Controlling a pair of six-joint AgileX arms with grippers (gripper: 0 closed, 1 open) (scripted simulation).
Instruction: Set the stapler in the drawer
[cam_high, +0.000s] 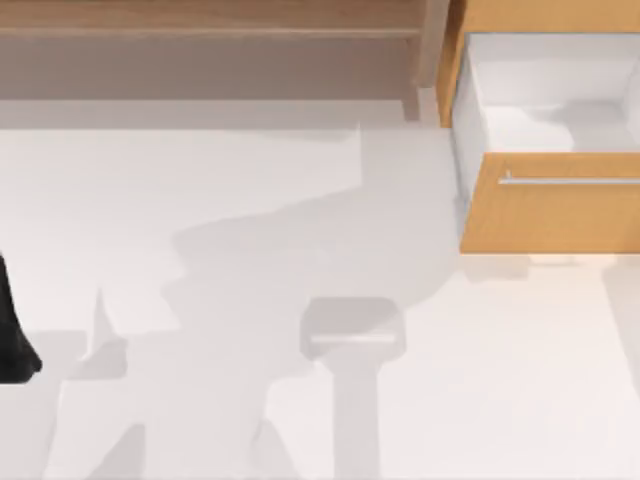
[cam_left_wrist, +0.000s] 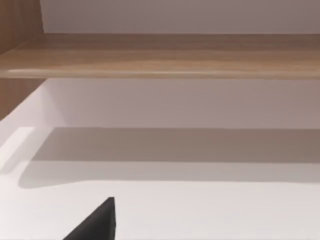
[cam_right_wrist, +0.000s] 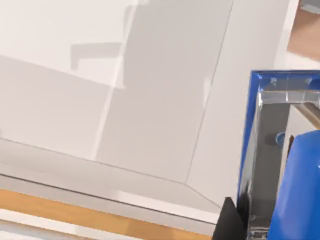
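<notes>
Blue-and-metal stapler (cam_right_wrist: 280, 165) over white-walled drawer (cam_right_wrist: 150, 100)

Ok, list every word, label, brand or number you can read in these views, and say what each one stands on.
No readable text in any view.
The drawer: plain wooden front and bare silver handle, no label.
The stapler at the right gripper, over the drawer's white inside: blue and metal, no brand or number visible.
The wooden shelf: wood grain only.
</notes>
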